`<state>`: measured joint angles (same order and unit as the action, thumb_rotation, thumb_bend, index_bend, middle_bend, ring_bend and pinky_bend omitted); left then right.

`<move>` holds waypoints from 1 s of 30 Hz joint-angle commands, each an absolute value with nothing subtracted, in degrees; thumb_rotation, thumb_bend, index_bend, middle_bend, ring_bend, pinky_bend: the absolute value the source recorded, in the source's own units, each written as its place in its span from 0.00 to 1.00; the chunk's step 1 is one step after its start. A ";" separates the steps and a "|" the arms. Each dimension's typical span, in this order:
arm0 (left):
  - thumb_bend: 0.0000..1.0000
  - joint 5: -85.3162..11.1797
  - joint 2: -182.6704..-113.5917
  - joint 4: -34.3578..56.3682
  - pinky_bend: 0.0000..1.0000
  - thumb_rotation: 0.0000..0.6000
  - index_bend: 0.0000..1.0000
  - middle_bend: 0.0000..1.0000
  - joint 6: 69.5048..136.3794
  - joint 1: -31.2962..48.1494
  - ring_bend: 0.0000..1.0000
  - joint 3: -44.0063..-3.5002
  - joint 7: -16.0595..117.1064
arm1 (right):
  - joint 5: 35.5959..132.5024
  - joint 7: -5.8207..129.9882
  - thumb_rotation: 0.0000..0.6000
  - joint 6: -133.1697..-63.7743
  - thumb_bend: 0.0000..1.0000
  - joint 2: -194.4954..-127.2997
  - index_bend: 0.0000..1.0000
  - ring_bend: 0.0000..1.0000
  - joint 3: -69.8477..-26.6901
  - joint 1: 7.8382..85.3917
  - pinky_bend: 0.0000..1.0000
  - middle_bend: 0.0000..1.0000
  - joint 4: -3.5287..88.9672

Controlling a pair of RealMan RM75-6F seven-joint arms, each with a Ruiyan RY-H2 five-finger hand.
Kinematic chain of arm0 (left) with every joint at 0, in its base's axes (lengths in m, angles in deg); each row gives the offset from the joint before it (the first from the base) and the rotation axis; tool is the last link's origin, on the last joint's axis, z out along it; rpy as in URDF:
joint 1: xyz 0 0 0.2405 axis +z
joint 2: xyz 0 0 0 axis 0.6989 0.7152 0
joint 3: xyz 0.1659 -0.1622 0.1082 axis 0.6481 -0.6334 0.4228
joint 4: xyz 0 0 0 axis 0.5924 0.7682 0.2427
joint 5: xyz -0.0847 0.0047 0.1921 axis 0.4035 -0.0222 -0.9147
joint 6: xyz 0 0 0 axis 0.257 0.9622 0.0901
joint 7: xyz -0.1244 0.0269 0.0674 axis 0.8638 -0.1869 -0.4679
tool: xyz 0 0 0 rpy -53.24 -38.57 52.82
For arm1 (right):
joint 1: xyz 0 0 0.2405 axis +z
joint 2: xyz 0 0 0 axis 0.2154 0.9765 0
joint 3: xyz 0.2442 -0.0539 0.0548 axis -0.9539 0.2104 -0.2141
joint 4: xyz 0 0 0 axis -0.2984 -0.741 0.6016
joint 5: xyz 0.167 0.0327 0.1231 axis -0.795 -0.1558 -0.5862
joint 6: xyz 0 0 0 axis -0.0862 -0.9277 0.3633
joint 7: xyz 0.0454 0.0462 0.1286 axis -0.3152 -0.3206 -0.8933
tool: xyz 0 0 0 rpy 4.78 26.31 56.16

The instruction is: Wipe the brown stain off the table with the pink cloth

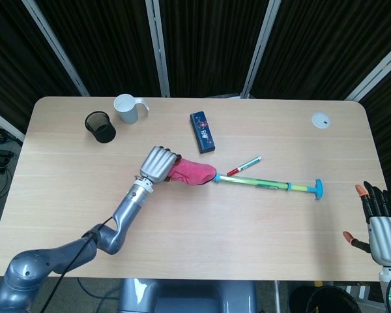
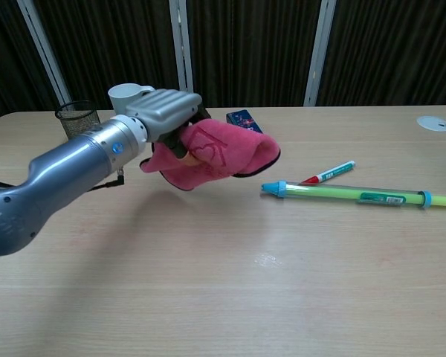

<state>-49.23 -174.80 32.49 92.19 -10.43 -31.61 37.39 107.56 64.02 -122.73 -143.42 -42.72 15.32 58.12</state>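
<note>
My left hand [image 1: 159,163] grips the pink cloth [image 1: 194,173] near the table's middle. In the chest view the left hand [image 2: 166,111] holds the pink cloth [image 2: 217,152] lifted clear of the tabletop, with its shadow beneath. The cloth's free end hangs close to the blue cap of a long green tube [image 1: 267,184]. No plain brown stain shows; a faint pale smudge [image 2: 267,259] lies on the wood in front of the cloth. My right hand [image 1: 380,225] hovers at the table's near right corner, fingers spread and empty.
A black mesh cup [image 1: 100,126] and a white mug [image 1: 126,108] stand at the back left. A dark blue box [image 1: 202,132] lies behind the cloth. A red marker [image 1: 244,165] lies beside the tube. A white disc [image 1: 320,120] sits at the back right.
</note>
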 commanded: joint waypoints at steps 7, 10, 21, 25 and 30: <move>0.43 -47.02 -158.09 13.80 0.56 1.00 0.85 0.65 100.15 0.00 0.55 -29.14 29.44 | 107.44 63.42 1.00 -122.14 0.00 -143.22 0.00 0.00 -42.72 15.52 0.00 0.00 58.61; 0.42 -47.44 -154.07 10.10 0.55 1.00 0.81 0.62 102.18 3.45 0.53 -26.41 27.84 | 107.63 63.52 1.00 -121.92 0.00 -143.39 0.00 0.00 -42.65 15.70 0.00 0.00 58.70; 0.00 -40.29 -143.74 -3.95 0.00 1.00 0.02 0.00 104.09 10.84 0.00 -22.88 22.37 | 109.34 64.46 1.00 -122.28 0.00 -144.13 0.00 0.00 -42.43 16.23 0.00 0.00 58.84; 0.00 -40.77 -141.38 -6.52 0.00 1.00 0.00 0.00 106.34 12.43 0.00 -23.11 23.72 | 109.50 64.66 1.00 -122.24 0.00 -144.23 0.00 0.00 -42.39 16.34 0.00 0.00 58.93; 0.00 -42.42 -137.21 -12.78 0.00 1.00 0.04 0.00 112.57 17.31 0.00 -22.52 27.71 | 109.85 64.80 1.00 -122.16 0.00 -144.37 0.00 0.00 -42.34 16.56 0.00 0.00 58.76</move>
